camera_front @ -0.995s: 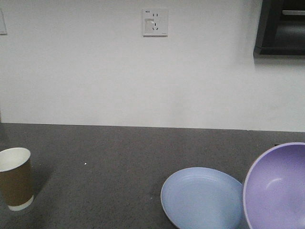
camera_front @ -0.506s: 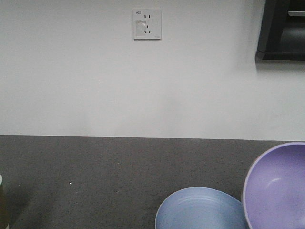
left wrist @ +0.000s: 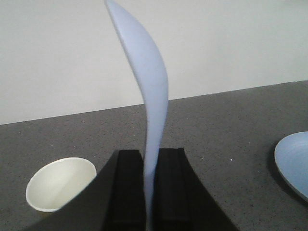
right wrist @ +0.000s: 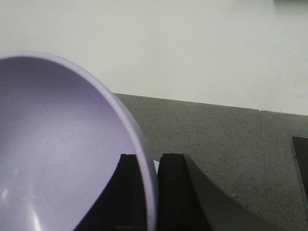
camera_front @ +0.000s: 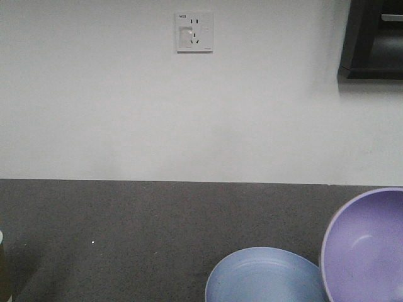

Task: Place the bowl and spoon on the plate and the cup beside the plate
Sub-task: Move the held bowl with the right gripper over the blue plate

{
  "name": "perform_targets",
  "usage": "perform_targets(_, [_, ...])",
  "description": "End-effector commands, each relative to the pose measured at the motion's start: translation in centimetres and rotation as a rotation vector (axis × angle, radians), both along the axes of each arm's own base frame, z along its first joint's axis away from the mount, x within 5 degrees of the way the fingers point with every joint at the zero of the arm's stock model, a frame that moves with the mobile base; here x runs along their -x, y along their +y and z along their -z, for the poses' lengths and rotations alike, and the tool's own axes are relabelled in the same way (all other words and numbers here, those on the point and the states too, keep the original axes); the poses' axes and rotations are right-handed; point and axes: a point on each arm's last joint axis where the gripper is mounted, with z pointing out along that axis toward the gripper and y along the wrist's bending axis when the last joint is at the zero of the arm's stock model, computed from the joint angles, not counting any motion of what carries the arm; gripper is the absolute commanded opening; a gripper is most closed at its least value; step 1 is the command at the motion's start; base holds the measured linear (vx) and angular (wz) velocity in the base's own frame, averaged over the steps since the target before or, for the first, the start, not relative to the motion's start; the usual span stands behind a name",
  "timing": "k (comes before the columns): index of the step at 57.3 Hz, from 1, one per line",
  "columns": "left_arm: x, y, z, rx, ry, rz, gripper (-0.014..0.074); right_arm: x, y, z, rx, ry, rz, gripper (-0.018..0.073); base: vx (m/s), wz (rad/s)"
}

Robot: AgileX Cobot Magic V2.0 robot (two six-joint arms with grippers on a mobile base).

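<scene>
Lavender bowl (right wrist: 62, 144) is clamped by its rim in our right hand (right wrist: 149, 161), tilted just beside the plate (camera_front: 264, 277); our left hand (left wrist: 149, 156) pinches the spoon (left wrist: 151, 86) upright, near the cup (left wrist: 60, 185) on the worktop (camera_front: 126, 239)

A white wall socket (camera_front: 194, 32) sits above the grey speckled countertop (camera_front: 126, 220), beside a black cabinet (camera_front: 374, 38).

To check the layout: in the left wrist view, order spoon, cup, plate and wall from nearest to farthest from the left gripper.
1. spoon, held between the fingers of the left gripper.
2. cup, lower left.
3. plate, right edge.
4. wall, behind everything.
</scene>
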Motion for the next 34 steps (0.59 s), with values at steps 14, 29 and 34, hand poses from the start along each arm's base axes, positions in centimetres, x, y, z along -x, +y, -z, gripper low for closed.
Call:
perform_targets(14, [-0.10,-0.04,-1.66,0.036,-0.105,0.000,-0.0003,-0.03,-0.18,-1.43,-0.037,-0.073,0.031,-0.0008,0.00,0.00])
perform_targets(29, [-0.11,-0.04,-1.72,0.038,-0.112,0.000,-0.0003,-0.26,-0.21,-1.36,-0.046,-0.066,0.030,-0.0008,0.00,0.00])
perform_targets(34, [-0.11,-0.04,-1.80,0.040,-0.120,-0.001,-0.0003,-0.52,-0.18,-1.37,-0.093,-0.059,0.026,-0.0008,0.00,0.00])
